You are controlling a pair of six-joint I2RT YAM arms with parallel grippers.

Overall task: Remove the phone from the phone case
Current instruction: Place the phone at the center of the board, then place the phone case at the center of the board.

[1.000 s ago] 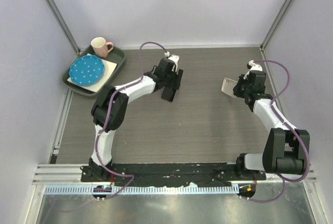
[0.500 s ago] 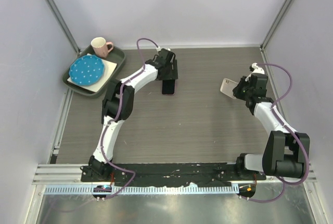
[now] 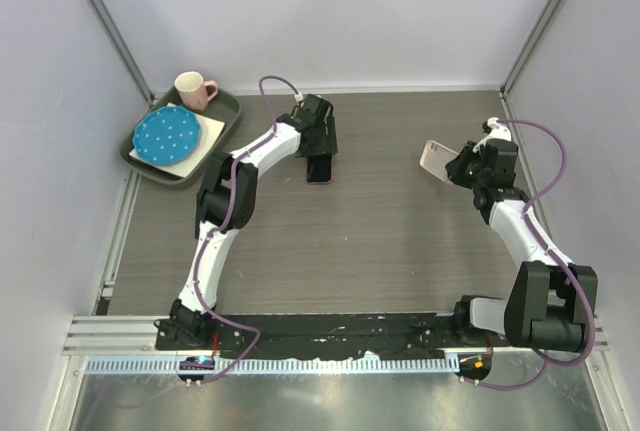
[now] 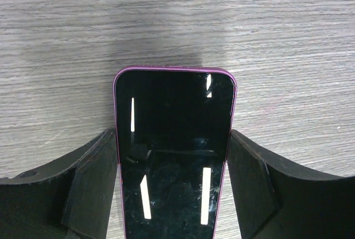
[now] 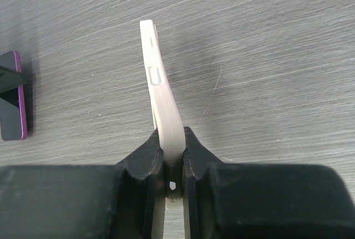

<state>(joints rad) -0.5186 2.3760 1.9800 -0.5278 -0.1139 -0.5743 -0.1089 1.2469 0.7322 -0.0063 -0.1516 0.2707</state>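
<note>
The purple-rimmed, black-screened phone (image 4: 172, 139) lies bare on the grey wooden bench (image 3: 380, 236), free of its pale beige rubbery case (image 5: 160, 92). The right end effector (image 5: 172, 158) pinches that case edgewise, well apart. The left end effector (image 4: 172, 186) straddles the phone, though whether it is gripping is unclear. Separation looks done; only releasing remains.

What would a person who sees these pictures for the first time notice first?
Probably the purple-edged phone with a black glass screen, face up on the grey wooden table between the fingers of the left gripper. Then the pale beige phone case, empty, pinched on edge in the right gripper at the right. A blue dotted plate and pink mug sit in the dark tray, far left.
</note>
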